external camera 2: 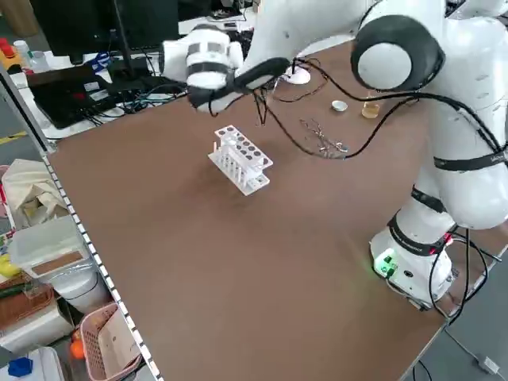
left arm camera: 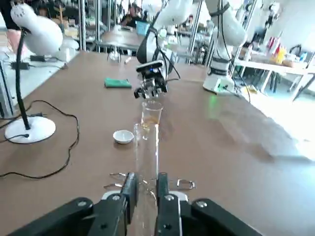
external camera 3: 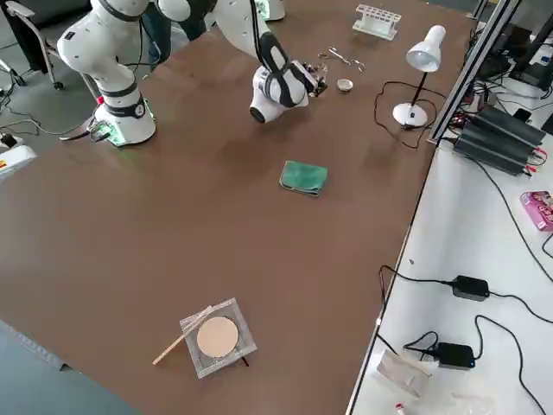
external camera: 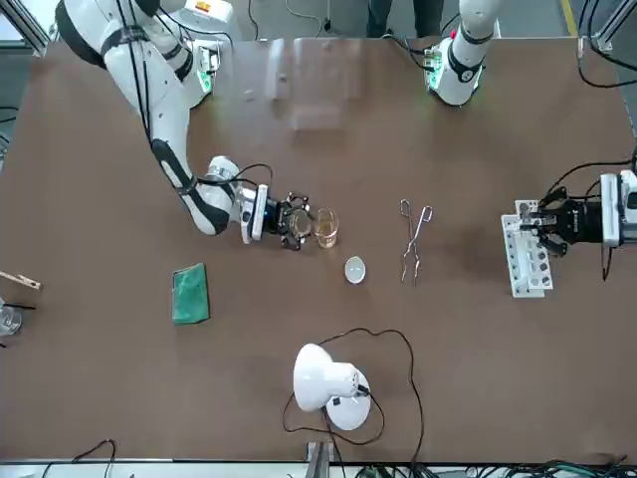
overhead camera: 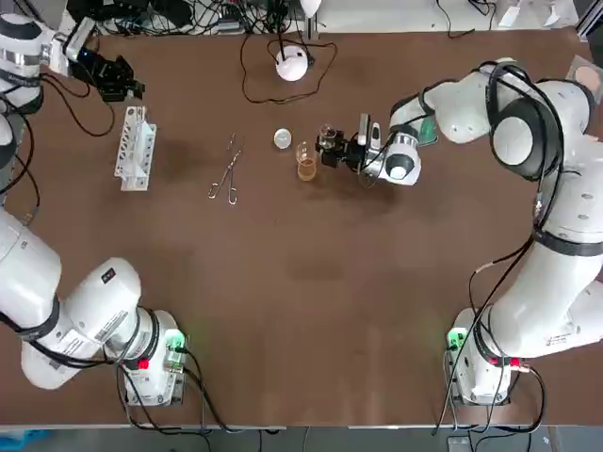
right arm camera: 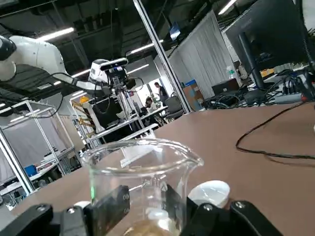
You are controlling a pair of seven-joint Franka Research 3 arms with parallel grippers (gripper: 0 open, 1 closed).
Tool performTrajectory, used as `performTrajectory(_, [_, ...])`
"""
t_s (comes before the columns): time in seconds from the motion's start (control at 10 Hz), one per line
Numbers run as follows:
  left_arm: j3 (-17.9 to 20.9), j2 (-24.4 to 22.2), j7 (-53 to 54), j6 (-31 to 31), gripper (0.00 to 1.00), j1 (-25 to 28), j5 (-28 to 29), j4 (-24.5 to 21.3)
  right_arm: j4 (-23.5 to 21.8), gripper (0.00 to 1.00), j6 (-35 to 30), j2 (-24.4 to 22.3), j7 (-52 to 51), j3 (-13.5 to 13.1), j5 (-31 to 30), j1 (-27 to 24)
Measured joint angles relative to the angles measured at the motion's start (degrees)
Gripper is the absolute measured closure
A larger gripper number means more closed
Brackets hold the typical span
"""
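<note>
Between the left gripper's [left arm camera: 145, 178] fingers: a clear test tube [left arm camera: 146, 147], upright, clamped from both sides around its middle. The fingers are pressed onto it, no slack visible. The white test tube rack [overhead camera: 134, 148] sits just below and beside the gripper; can't tell if the tube's foot is in a hole. Farther out from it: metal tongs [overhead camera: 226, 175], a small white dish [left arm camera: 122, 136], then the beaker [left arm camera: 151, 117].

Right gripper [overhead camera: 323, 149] is low over the table, fingers closed on the beaker. The beaker is held up between its fingers, upright, with a little amber liquid in the bottom. Dish just past the beaker, desk lamp [overhead camera: 292, 64] beyond, green cloth [external camera: 190, 293] well off behind the wrist.

Handling, my read: both are thin glass, so light, slick and brittle.
- **Tube:** modest squeeze on the upper-middle with pads square to it, else it slips or cracks.
- **Beaker:** hold it across the wall under the rim, clear of the spout, and keep it level because of the liquid.
</note>
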Motion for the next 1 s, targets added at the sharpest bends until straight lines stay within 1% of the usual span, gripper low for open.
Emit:
performTrajectory(0.2, [0.04,5.12,0.02,-3.22,0.79,1.34,-1.67,5.59,0.31,0.62,2.59,-0.66,0.30,2.58,1.21,-0.60])
performTrajectory(0.3, [0.10,7.54,0.02,-3.55,0.79,2.26,-3.88,7.21,0.46,0.62,4.09,-1.08,0.57,4.31,1.31,-1.81])
performTrajectory(0.5, [0.12,12.44,0.02,-3.85,0.79,4.94,-7.85,8.41,0.47,0.62,7.62,-2.13,1.23,9.45,1.79,-5.69])
performTrajectory(0.6, [0.10,14.43,0.06,-4.41,0.79,6.17,-8.58,8.62,0.46,0.62,8.57,-2.28,1.50,11.33,3.03,-6.65])
performTrajectory(0.8, [0.04,16.39,1.38,-5.60,0.79,7.26,-8.82,8.96,0.25,0.62,8.93,-2.26,1.56,12.71,5.81,-6.02])
performTrajectory(1.0, [-0.02,16.44,4.98,-7.22,0.79,7.26,-8.11,9.24,0.20,0.62,9.00,-2.20,1.69,12.97,8.56,-4.59])
